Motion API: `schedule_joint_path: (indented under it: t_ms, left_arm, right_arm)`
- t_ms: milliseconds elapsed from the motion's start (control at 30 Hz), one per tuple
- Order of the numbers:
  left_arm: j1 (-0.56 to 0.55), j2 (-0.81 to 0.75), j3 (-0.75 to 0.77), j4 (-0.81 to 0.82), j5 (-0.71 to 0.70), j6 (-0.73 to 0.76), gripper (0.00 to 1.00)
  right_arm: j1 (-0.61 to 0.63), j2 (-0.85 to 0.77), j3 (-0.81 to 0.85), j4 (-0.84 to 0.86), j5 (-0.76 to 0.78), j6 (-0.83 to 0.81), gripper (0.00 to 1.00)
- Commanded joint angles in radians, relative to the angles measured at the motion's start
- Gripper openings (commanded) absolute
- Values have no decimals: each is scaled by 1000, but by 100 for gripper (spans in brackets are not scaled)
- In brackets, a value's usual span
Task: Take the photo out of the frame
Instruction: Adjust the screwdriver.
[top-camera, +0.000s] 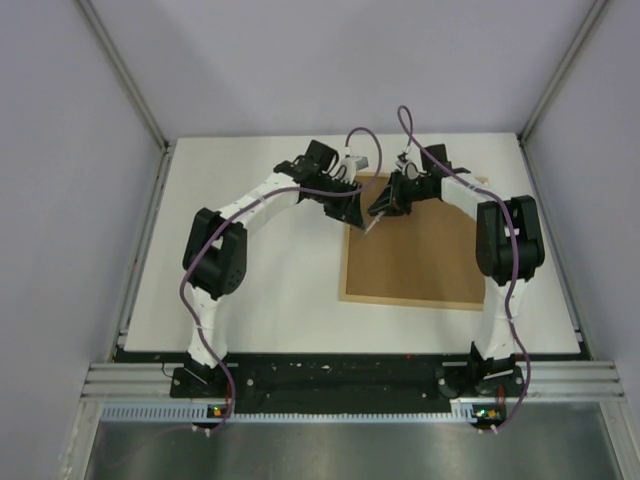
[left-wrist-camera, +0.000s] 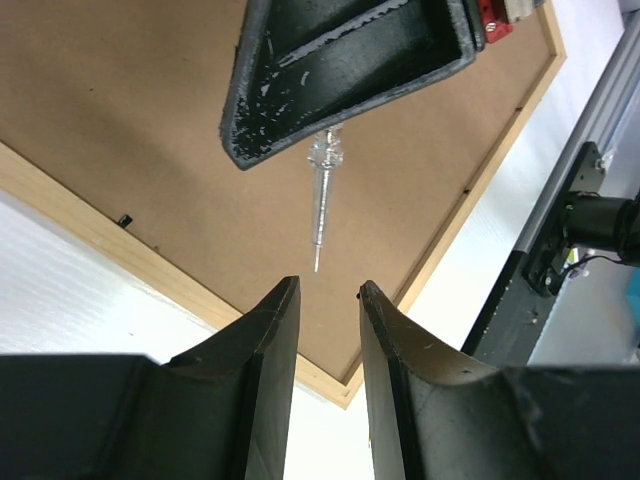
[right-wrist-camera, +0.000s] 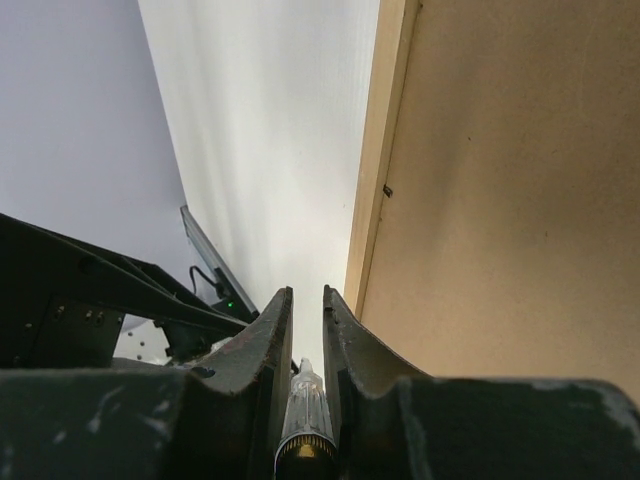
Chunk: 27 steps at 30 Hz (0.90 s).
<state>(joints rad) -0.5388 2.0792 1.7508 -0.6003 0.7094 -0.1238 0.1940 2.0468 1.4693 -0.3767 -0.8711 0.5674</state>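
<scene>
Two arms reach in from the near edge and meet over the far-left corner of the frame (top-camera: 412, 301), which lies face down on the right half of the white counter (top-camera: 260, 290). Its thin pale-wood border runs around the plain brown backing board (top-camera: 420, 255). The board covers the whole opening, so the photo cannot be seen from this side. The right fingers (top-camera: 384, 206) are clenched on a slim tool (left-wrist-camera: 320, 205) with a clear handle and a thin metal shaft. The shaft points down over the board, just inside the frame's left border, and whether its tip touches the board cannot be told. The left fingers (top-camera: 352, 212) are released with a narrow gap and nothing between them; they hover just left of the tool, pointing toward its tip. A small black tab (right-wrist-camera: 387, 190) sits at the inner edge of the wood border. Purple cables (top-camera: 185, 290) loop along both arms. A grooved aluminium rail (top-camera: 340, 378) crosses the near edge of the counter between the arm bases, and grey panels (top-camera: 60, 200) wall in the left, right and far sides.
</scene>
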Motion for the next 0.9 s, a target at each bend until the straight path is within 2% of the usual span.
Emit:
schedule_joint_path:
  t_ms: [0, 500, 700, 867]
  left_arm:
    - [-30, -25, 15, -15, -33, 55, 36]
    - [-64, 18, 13, -16, -45, 62, 36]
    - [-62, -7, 48, -45, -24, 78, 36]
    - [-64, -27, 67, -69, -56, 99, 36]
  right_arm:
    - [-7, -56, 49, -25, -42, -18, 0]
    - [-5, -91, 40, -5, -95, 19, 0]
    - [-4, -85, 55, -68, 27, -52, 0]
    - [-4, -57, 71, -132, 24, -96, 0]
